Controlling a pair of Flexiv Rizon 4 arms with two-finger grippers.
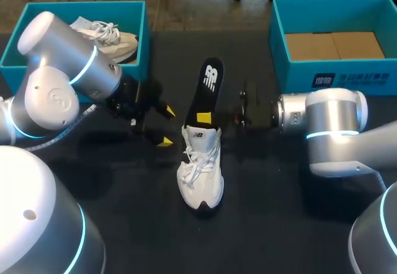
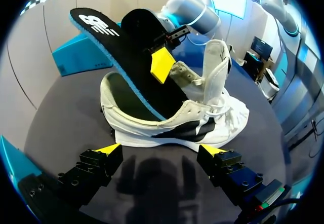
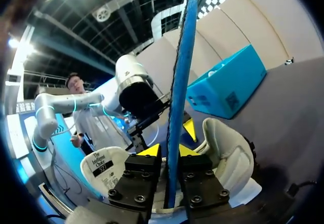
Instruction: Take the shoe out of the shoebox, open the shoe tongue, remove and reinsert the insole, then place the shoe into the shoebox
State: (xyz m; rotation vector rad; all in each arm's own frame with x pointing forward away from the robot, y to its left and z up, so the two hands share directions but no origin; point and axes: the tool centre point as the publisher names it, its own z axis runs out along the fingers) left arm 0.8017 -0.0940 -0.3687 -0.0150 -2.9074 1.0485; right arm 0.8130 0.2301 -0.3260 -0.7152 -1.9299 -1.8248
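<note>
In the head view the white shoe (image 1: 200,168) stands on the dark table (image 1: 279,224) near the middle, outside both boxes, with its toe toward 6 o'clock and its heel toward 12 o'clock. The black insole (image 1: 211,88) with a blue edge comes out of the shoe's opening. Its lower end is inside the shoe and its free end rises toward 12 o'clock. The right gripper (image 3: 169,152) reaches in from 3 o'clock and is clamped on the insole: in the right wrist view the insole's thin edge stands between the two fingers, and both press on it. The left gripper (image 1: 166,126) is at about 10 o'clock from the shoe, near the heel. Its fingers are wide apart and hold nothing; in the left wrist view the shoe lies side-on just ahead of them, with the tongue (image 2: 216,69) raised up. At 10 o'clock on the table there is a teal shoebox (image 1: 93,7), and inside it lies a second pale shoe (image 1: 108,37). At 2 o'clock there is another teal box (image 1: 329,75), which has only brown cardboard (image 1: 335,44) on its bottom.
</note>
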